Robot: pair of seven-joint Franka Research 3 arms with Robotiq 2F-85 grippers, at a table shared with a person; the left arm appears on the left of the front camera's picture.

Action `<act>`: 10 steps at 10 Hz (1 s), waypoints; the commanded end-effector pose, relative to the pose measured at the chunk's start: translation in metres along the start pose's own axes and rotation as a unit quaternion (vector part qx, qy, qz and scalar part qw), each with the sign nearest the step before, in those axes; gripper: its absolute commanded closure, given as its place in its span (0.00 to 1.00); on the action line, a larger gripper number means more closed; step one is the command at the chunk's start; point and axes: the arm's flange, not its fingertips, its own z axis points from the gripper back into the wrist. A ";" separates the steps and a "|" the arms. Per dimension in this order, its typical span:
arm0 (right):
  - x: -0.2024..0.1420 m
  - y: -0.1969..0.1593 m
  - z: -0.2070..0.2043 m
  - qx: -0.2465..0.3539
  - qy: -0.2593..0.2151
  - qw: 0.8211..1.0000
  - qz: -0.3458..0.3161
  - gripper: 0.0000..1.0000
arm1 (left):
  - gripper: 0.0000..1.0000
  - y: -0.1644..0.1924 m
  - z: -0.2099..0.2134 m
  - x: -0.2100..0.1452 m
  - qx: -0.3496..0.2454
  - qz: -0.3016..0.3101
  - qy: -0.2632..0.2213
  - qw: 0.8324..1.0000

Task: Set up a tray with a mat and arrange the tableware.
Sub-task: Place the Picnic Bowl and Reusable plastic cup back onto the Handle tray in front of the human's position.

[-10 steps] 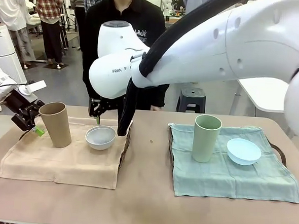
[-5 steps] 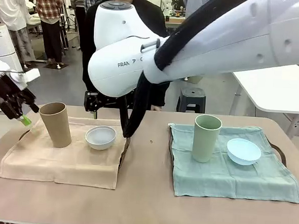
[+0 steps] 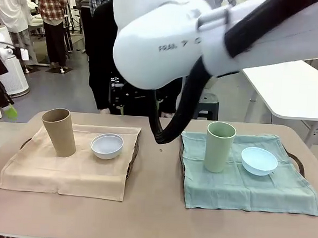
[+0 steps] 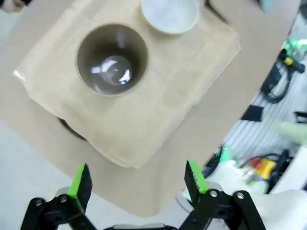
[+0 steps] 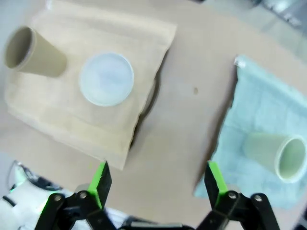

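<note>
Left tool [image 4: 136, 184] hangs wide open and empty, high above the surface's [image 3: 153, 216] near left edge, green pads spread. Right tool [image 5: 158, 184] is just as open, nothing between its pads, looking straight down from high over the middle of the surface.

Nearest on the left lies the tan mat [image 3: 64, 170], draped over a tray whose dark rim [image 3: 134, 155] peeks out at the side. On it stands the tan cup [image 3: 59, 132], upright, with the white bowl [image 3: 107, 146] just beside it. Across a bare strip of surface sits the green mat [image 3: 247, 183], also over a tray, carrying the pale green cup [image 3: 219, 147] upright and the light blue bowl [image 3: 259, 161] near it.

The right arm's big white joint [image 3: 164, 38] looms across the front view, its black cable hanging down in front of the person in dark clothes [image 3: 106, 51] at the far side. Beyond, a white table [image 3: 296, 89] and a dark stool [image 3: 205, 105].
</note>
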 end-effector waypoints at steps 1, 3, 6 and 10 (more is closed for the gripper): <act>-0.030 -0.012 0.034 -0.037 -0.019 0.999 -0.027 0.00 | 0.00 -0.033 0.028 0.022 0.011 0.024 -0.003 1.000; -0.013 -0.005 0.026 -0.014 -0.006 1.000 -0.010 0.00 | 0.00 -0.021 0.016 0.010 0.001 0.016 -0.003 1.000; -0.013 -0.005 0.026 -0.014 -0.006 1.000 -0.010 0.00 | 0.00 -0.021 0.016 0.010 0.001 0.016 -0.003 1.000; -0.013 -0.005 0.026 -0.014 -0.006 1.000 -0.010 0.00 | 0.00 -0.021 0.016 0.010 0.001 0.016 -0.003 1.000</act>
